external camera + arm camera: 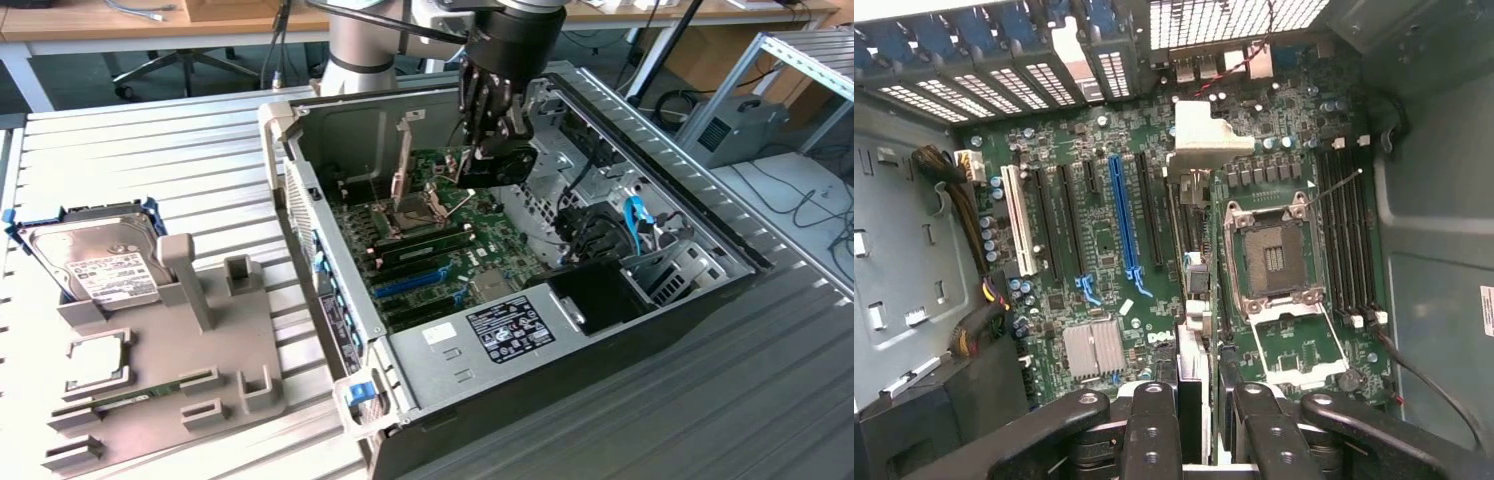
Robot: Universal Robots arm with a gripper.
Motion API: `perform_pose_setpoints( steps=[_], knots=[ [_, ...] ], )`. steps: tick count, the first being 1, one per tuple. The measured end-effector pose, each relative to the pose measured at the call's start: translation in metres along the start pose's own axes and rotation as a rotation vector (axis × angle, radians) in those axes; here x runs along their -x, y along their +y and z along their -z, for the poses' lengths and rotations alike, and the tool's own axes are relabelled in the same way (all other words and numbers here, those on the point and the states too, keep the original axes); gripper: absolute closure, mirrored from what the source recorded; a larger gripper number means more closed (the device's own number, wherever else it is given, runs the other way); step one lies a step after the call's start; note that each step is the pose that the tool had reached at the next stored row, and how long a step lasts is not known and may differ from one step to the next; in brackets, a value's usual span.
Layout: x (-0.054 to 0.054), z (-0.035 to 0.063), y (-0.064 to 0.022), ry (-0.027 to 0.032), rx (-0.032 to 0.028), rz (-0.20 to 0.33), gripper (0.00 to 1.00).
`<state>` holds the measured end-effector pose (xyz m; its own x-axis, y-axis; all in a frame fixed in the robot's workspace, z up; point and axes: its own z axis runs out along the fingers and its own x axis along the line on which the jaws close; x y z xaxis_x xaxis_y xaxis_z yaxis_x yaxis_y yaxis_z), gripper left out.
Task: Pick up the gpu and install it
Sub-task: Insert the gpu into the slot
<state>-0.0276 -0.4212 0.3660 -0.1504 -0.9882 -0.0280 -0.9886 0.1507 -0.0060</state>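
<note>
The gpu [502, 163] hangs inside the open computer case [694, 300], above the green motherboard [441, 250], with my gripper [486, 125] shut on it from above. In the exterior view its black cooler faces outward below the fingers. In the wrist view the gpu [1200, 150] runs edge-on away from my gripper [1194, 405], its silver bracket at the far end towards the case's rear slots. It hovers between the long blue slot [1122, 215] and the open CPU socket [1274, 260], apart from the board.
A silver hard drive [100, 265] with a white label stands in a grey holder plate [174, 400] at the exterior view's left. Cables [594, 235] and a drive cage [674, 270] crowd the case's right side. Black memory slots [1349, 240] lie beside the socket.
</note>
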Motion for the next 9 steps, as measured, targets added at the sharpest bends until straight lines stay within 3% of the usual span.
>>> perform_pose_setpoints(
  steps=[9],
  knots=[
    [0.0001,-0.0001,-0.0002,0.0001,0.0005,0.020,0.74]
  ],
)
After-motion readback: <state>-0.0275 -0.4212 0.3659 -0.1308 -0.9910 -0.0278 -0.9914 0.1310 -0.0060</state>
